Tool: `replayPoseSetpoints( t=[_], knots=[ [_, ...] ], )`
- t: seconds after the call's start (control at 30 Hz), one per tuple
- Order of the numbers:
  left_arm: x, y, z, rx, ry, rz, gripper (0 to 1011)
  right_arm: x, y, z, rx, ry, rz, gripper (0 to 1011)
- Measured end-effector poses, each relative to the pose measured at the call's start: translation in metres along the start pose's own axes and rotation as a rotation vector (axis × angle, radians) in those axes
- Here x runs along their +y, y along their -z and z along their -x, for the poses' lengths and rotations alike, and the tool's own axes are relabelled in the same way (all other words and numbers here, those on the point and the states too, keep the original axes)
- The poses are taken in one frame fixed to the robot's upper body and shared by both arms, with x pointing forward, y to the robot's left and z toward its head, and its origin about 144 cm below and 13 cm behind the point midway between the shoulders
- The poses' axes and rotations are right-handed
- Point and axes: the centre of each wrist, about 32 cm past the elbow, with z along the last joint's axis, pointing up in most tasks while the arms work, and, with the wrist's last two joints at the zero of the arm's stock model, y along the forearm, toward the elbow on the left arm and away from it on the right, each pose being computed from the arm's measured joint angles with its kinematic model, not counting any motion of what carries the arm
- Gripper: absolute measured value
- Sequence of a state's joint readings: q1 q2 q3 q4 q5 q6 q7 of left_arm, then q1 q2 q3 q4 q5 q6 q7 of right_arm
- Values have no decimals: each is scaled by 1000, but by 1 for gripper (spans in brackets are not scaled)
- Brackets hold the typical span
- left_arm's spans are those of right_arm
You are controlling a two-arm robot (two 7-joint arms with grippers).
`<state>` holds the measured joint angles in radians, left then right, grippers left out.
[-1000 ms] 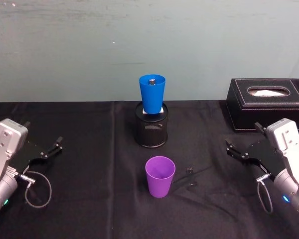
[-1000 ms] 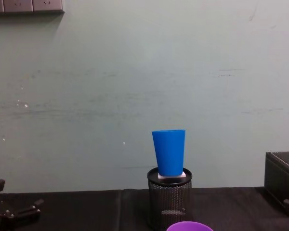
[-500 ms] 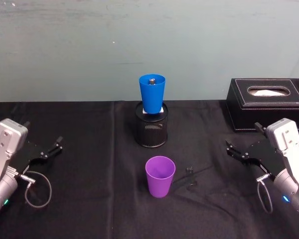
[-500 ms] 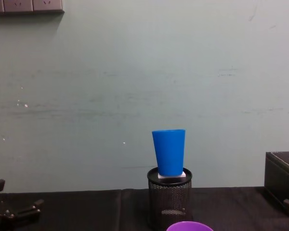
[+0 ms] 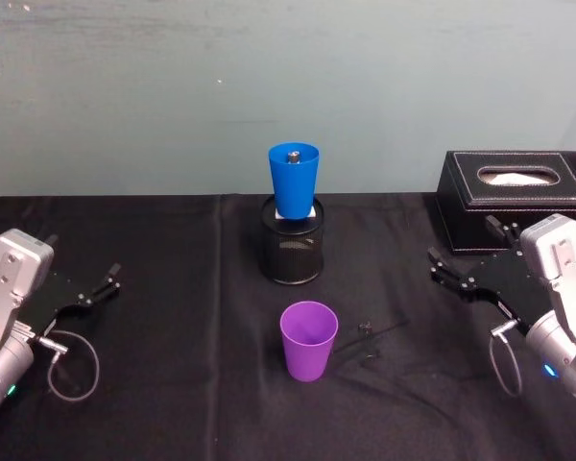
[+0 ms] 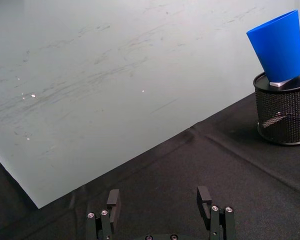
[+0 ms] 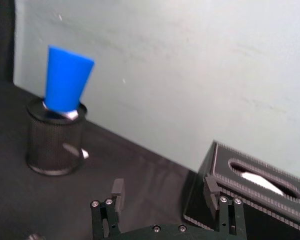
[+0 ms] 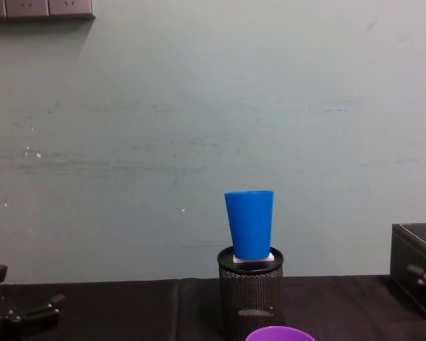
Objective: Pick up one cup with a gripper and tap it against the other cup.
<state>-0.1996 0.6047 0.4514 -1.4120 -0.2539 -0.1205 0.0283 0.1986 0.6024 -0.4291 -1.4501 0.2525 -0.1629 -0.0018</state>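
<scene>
The purple cup (image 5: 308, 340) stands upright at the table's middle; its rim (image 8: 279, 334) shows in the chest view. Behind it the blue cup (image 5: 294, 180) (image 8: 250, 224) (image 6: 279, 46) (image 7: 66, 78) sits on a white piece atop a black mesh pen holder (image 5: 291, 252). My left gripper (image 5: 84, 261) (image 6: 158, 198) rests open at the far left, well away from both cups. Off to the right of the purple cup, my right gripper (image 5: 461, 240) (image 7: 165, 192) hovers open and empty in front of the tissue box.
A black tissue box (image 5: 514, 197) (image 7: 260, 185) stands at the back right, close behind my right gripper. A small black piece (image 5: 365, 328) lies just right of the purple cup. A cable loop (image 5: 72, 370) lies by my left arm. A wall closes the table's far edge.
My right gripper has risen and shifted slightly left, toward the tissue box. The left gripper and both cups have not moved.
</scene>
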Motion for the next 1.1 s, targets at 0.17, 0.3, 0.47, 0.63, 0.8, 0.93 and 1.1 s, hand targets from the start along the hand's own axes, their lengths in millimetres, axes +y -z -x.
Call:
replayPoseSetpoints(
  t=[0.17, 0.3, 0.47, 0.63, 0.8, 0.93, 1.1],
  knots=[
    [0, 0, 0, 0, 0, 0, 1000, -6, -7, 1, 48, -37, -47, 1002],
    [0, 0, 0, 0, 0, 0, 1000, -18, -9, 3, 116, -149, -60, 1002],
    [0, 0, 0, 0, 0, 0, 1000, -33, -8, 0, 174, -348, -48, 1002],
    [0, 0, 0, 0, 0, 0, 1000, -36, -5, 1, 183, -532, -38, 1002],
    [0, 0, 0, 0, 0, 0, 1000, -30, -2, 5, 180, -634, -32, 1002],
    [0, 0, 0, 0, 0, 0, 1000, -19, 1, 11, 179, -686, -35, 1002],
    [0, 0, 0, 0, 0, 0, 1000, -6, 6, 18, 190, -711, -39, 1002]
  ],
)
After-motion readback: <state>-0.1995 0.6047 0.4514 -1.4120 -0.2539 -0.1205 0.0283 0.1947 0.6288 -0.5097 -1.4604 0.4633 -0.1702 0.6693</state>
